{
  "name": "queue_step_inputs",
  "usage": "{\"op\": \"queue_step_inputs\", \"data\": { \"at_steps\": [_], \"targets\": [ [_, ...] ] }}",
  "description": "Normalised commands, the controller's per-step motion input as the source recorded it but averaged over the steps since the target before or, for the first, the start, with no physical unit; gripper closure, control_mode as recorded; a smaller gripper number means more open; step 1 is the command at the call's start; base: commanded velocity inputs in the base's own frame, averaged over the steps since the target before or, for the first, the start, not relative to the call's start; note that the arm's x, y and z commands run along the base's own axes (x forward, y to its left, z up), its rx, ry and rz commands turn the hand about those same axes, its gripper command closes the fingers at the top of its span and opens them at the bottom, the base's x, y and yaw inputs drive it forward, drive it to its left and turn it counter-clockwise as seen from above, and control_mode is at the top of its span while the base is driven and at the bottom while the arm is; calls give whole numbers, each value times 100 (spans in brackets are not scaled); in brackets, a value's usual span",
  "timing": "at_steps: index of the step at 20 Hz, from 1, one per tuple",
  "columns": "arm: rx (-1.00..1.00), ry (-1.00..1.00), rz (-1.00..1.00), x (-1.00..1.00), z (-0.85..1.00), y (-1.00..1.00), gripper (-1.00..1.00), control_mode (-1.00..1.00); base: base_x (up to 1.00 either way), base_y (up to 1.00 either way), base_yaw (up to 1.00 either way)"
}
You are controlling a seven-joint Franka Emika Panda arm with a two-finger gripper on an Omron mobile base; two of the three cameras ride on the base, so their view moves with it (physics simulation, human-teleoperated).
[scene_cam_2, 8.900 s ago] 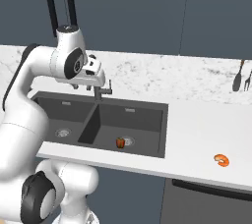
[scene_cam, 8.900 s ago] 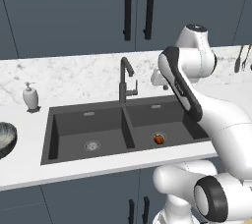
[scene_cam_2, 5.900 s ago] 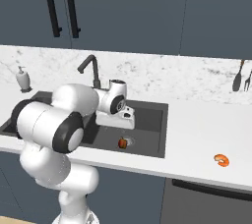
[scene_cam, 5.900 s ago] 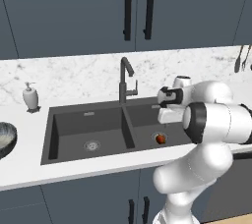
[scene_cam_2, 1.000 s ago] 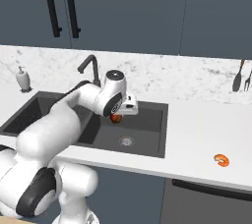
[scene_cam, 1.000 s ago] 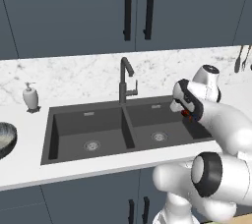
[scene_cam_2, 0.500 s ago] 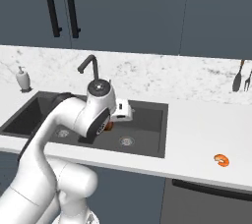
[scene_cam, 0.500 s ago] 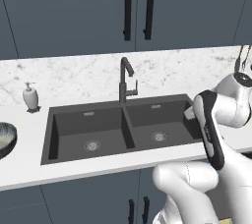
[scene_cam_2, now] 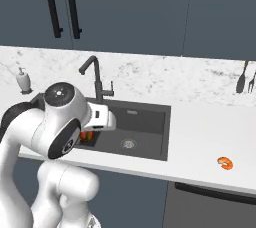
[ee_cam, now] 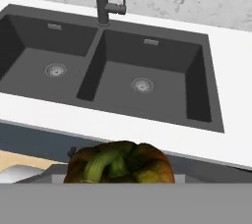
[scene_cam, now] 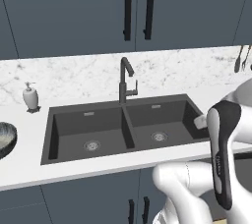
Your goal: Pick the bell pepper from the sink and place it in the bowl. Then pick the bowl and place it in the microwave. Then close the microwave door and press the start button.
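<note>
At the far left of the left base view, the bowl [scene_cam: 5,139] sits on the white counter [scene_cam: 29,169], cut by the frame edge, its pale inside facing up; it is well apart from the sink [scene_cam: 123,127]. A soap dispenser [scene_cam: 30,96] stands behind it, near the wall. The sink's two basins lie side by side, their long axis running left to right along the counter, with the dark faucet [scene_cam: 124,78] upright behind the divider and a round drain in each basin.

In the hand view the bell pepper [ee_cam: 119,163] sits right at the gripper, lifted out in front of the counter edge, its green stem toward the camera. It looks squat, lobed and orange-red with darker patches. The fingers are hidden behind it, yet the gripper appears clamped on the pepper. In the right base view a sliver of orange-red [scene_cam_2: 86,135] shows under the white hand. Farther right on the counter lies a small orange item [scene_cam_2: 225,163].
</note>
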Motion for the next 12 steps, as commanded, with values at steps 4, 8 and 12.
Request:
{"op": "queue_step_inputs", "data": {
  "at_steps": [4,8,12],
  "targets": [
    [0,25,0,-72,54,11,100,-100,0,0,0],
    [0,18,0,-27,10,18,100,100,-1,11,0],
    [0,0,0,0,0,0,100,100,-9,79,0]
  ]
}}
